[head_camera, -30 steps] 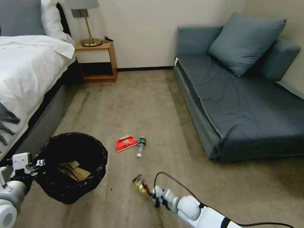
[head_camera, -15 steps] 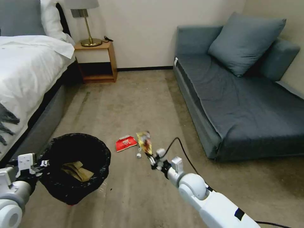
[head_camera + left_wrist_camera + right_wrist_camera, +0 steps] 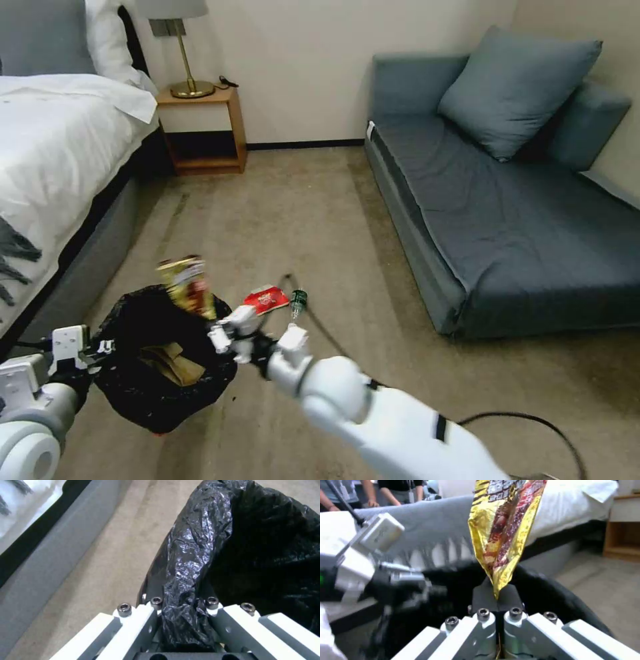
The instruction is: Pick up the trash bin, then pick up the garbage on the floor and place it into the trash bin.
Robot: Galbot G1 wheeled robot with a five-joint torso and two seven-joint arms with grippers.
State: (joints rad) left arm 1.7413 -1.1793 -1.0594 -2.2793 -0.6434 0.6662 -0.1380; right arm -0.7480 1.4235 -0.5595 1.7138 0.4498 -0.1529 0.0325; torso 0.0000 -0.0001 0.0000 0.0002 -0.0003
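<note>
Right gripper [image 3: 215, 331] swung wrapper [image 3: 187, 287] over bin [image 3: 160, 360] | left gripper [image 3: 181, 610] pinches rim | base probably hidden

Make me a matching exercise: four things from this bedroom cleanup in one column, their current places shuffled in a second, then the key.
Things
1. gold-brown snack wrapper
2. folded tan cardboard piece
3. red snack packet
4. trash bin

Places
A. lying on the carpet beside the small bottle
B. gripped at its bag-lined rim by the left claw
C. pinched by the right claw above the bin
D. inside the bin

Pairs: 1-C, 2-D, 3-A, 4-B
</note>
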